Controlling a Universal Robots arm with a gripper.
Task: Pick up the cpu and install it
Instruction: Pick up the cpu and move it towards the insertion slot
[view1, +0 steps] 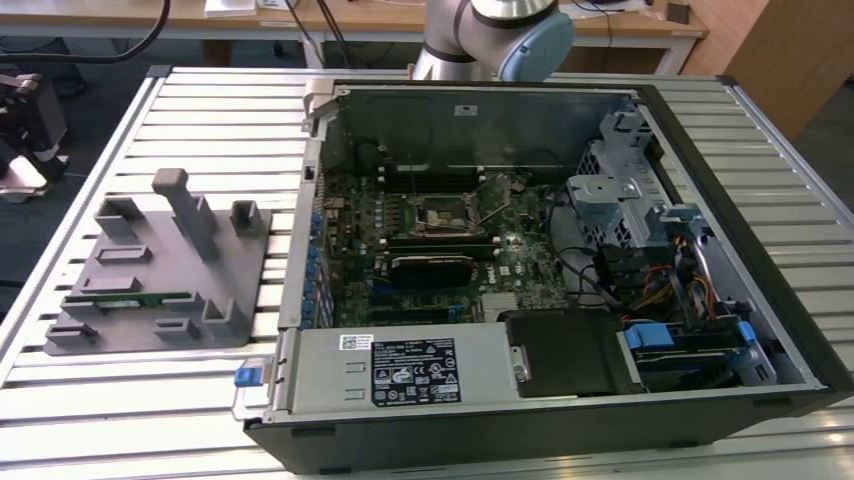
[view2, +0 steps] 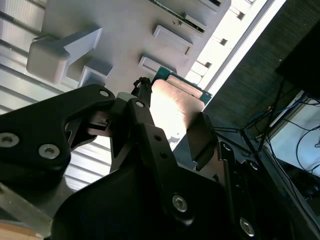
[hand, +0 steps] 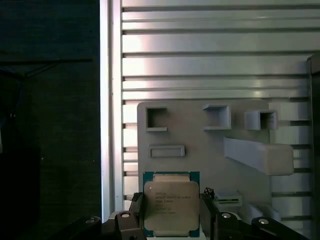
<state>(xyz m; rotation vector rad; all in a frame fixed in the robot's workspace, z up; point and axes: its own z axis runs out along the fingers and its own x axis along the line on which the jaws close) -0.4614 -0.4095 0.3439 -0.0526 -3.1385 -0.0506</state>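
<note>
**Arm pose.** In the exterior view the arm (view1: 497, 35) is showing a grey and blue joint at the far side of the table, behind the open computer case (view1: 747, 200). In the first wrist view the gripper (hand: 172, 219) is pointing straight down at the slatted aluminium table (hand: 210, 50). Its black fingers (hand: 134, 222) are standing one on each side of the cpu (hand: 171, 200). They are pressing against two opposite edges, so the jaws are clamped on the chip.

**Location of the cpu.** The chip is sitting between the fingertips, over the near corner of the grey fixture plate (hand: 200, 135), close to the table's edge rail. Whether it is resting on the plate or hanging just clear of it cannot be determined.

**Orientation.** The cpu is lying flat, with its silvery metal top facing up toward both wrist cameras. The thin green rim is showing around the lid. The part is nearly square. Its slightly longer sides appear to be running along the fingers' faces, across the table slats and parallel to the edge rail. Its edges are lining up squarely with the plate's edges and pockets.

**Surroundings.** In the exterior view a memory stick (view1: 127, 297) is lying in the plate. The processor socket (view1: 441, 212) is sitting on the motherboard inside the case, well apart from the plate.
</note>
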